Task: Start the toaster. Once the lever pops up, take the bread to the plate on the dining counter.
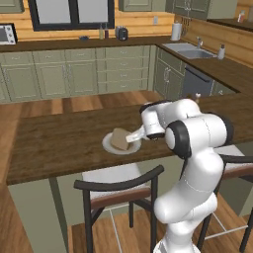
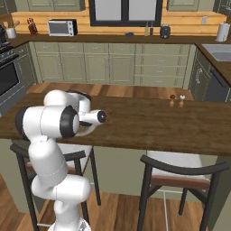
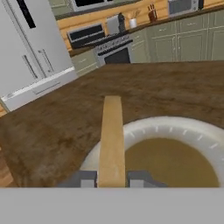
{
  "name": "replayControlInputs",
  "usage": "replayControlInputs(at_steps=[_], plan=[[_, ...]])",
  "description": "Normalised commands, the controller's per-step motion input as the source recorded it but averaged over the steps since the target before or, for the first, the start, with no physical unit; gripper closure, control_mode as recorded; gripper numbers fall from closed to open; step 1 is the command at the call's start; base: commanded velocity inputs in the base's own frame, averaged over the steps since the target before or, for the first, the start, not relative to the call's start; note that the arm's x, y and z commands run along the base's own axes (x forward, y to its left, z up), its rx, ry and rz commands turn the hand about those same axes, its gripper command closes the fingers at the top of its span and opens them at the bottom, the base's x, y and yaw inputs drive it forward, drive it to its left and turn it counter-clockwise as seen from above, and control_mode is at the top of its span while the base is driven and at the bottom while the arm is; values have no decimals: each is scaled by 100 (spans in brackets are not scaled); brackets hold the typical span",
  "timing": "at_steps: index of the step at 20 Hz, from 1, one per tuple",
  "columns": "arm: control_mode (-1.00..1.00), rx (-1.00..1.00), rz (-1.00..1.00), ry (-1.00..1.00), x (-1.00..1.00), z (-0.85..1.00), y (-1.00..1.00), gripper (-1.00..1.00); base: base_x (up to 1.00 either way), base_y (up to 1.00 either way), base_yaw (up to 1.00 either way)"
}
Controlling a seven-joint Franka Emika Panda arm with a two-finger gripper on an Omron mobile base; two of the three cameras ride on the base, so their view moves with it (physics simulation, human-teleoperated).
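A tan slice of bread (image 3: 111, 140) is held edge-on between the finger tips of the gripper (image 3: 112, 180), which is closed on it just above the white plate (image 3: 192, 131). The plate is set on the dark wood dining counter (image 1: 59, 141), near its front edge. From the left base camera, the bread (image 1: 119, 139) is seen tilted over the plate (image 1: 109, 146), with the white arm reaching across the counter above a black-framed chair (image 1: 118, 190).

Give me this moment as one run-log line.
phase: placing | claw: shut on bread, slice on edge | over plate on dining counter | not yet released
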Motion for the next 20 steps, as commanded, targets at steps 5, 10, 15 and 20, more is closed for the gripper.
replayControlInputs(at_steps=[5, 10, 15, 20], plan=[[-100, 0, 0, -10, 10, -15, 8, -100, 0, 0, 0], [-100, 0, 0, -1, 17, 0, -6, -100, 0, 0, 0], [-100, 0, -5, 0, 20, 12, -27, -100, 0, 0, 0], [-100, 0, -12, 13, 30, 22, -57, -100, 0, 0, 0]])
